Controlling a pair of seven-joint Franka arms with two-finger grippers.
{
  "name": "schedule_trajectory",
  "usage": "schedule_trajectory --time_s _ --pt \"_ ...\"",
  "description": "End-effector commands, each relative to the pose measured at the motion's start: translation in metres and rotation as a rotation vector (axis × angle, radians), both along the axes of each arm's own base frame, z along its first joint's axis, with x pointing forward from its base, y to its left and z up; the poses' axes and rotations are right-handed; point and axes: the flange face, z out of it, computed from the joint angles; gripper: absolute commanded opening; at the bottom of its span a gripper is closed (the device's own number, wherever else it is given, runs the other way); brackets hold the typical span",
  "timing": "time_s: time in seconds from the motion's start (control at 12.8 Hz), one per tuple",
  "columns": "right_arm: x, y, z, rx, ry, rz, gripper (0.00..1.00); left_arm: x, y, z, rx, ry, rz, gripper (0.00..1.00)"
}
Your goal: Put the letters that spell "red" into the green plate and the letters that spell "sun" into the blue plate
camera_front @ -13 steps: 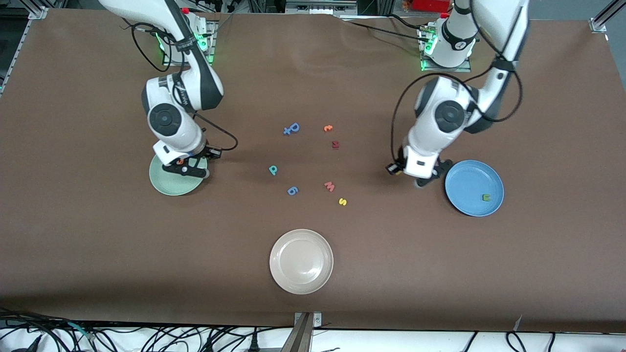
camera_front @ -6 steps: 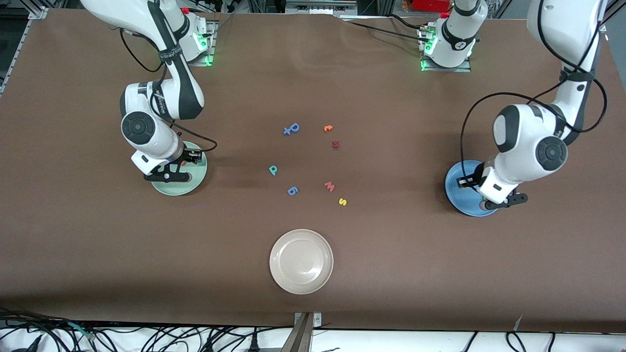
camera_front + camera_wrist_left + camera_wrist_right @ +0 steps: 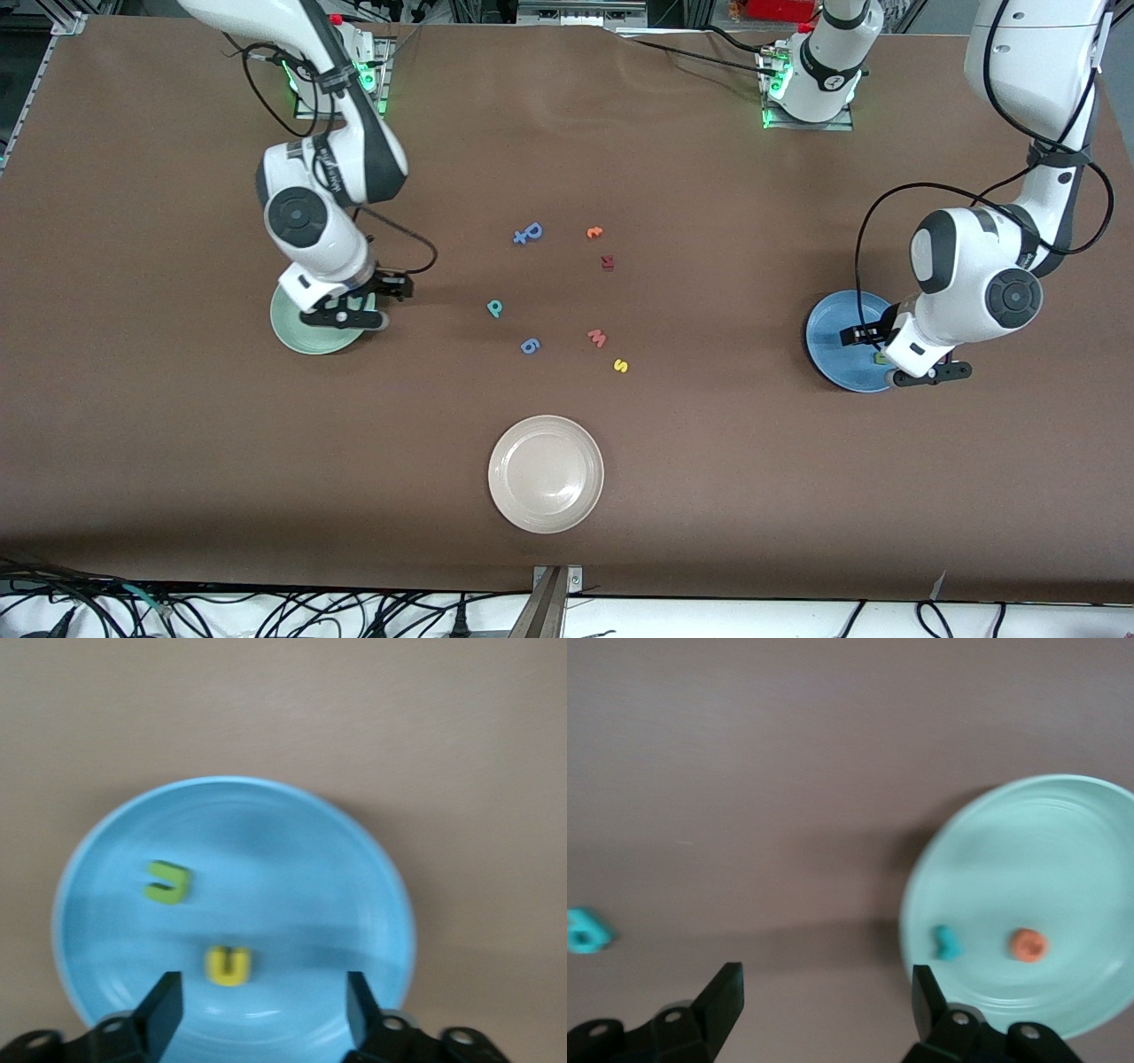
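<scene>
The green plate (image 3: 1063,868) holds the orange "e" (image 3: 1029,945) and the thin teal "r" (image 3: 950,942). My right gripper (image 3: 824,1003) hangs open and empty over that plate's rim (image 3: 306,338) and the table beside it. The teal "d" (image 3: 494,307) lies mid-table, also seen from the right wrist (image 3: 585,930). The blue plate (image 3: 292,868) holds the green U-shaped letter (image 3: 168,883) and the yellow arch letter (image 3: 229,966). My left gripper (image 3: 261,1010) is open above that plate (image 3: 833,341), holding nothing. The yellow "s" (image 3: 620,365) lies on the table.
Loose mid-table: three blue letters (image 3: 528,233) (image 3: 530,346), another orange letter (image 3: 594,232), a dark red letter (image 3: 607,261), a pink "w" (image 3: 596,337). A cream-white plate (image 3: 546,474) sits nearer the front camera.
The left arm swung over the blue plate and opened, leaving the yellow arch letter there. The right gripper opened, dropped the orange "e" in the green plate, then shifted toward the table's middle.
</scene>
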Motion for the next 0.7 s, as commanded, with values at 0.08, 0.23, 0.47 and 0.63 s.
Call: schedule_trajectory --time_s 0.08,0.23,0.47,0.63 --pt "0.004 0.074 -0.030 0.093 -0.148 0.097 0.86 0.011 -0.102 0.024 0.009 -0.033 0.132 1.00" --pt "-0.010 0.113 -0.055 0.160 -0.210 0.124 0.86 0.013 -0.150 0.022 -0.003 -0.032 0.219 1.00" --pt "-0.025 0.131 -0.076 0.166 -0.215 0.147 0.87 0.023 -0.218 0.013 -0.045 -0.022 0.380 1.00" --pt "-0.033 0.136 -0.086 0.155 -0.202 0.171 0.89 0.028 -0.265 -0.004 -0.035 -0.020 0.465 1.00"
